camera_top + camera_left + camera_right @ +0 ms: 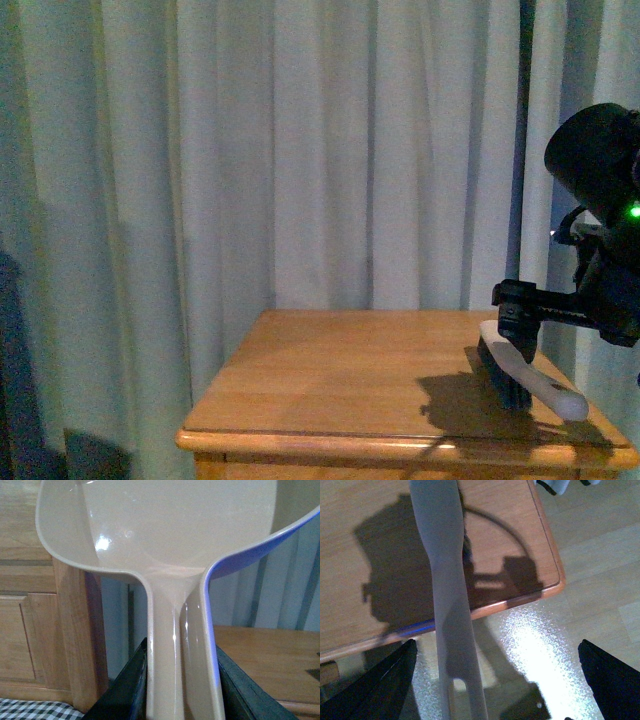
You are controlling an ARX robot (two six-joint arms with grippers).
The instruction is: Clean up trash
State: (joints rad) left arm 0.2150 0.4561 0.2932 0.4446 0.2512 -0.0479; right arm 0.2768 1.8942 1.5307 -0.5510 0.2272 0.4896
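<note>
No crumpled white wad of trash shows in any view. My left gripper (182, 690) is shut on the handle of the beige plastic dustpan (175, 540), whose empty scoop fills the left wrist view. The left arm is out of the front view. My right gripper (518, 325) is open and hovers over a brush (545, 385) with a white handle and dark bristles, lying at the right end of the wooden table (350, 380). In the right wrist view the brush handle (447, 605) runs between the wide-apart jaws of the right gripper (497, 680), nearer one finger and touched by neither.
Pale curtains (300, 150) hang behind the table. The brush handle overhangs the table's edge (520, 600) above a shiny floor (590, 580). The left wrist view shows a wooden cabinet (30, 630), checkered cloth (35, 710) and a tabletop (270, 655).
</note>
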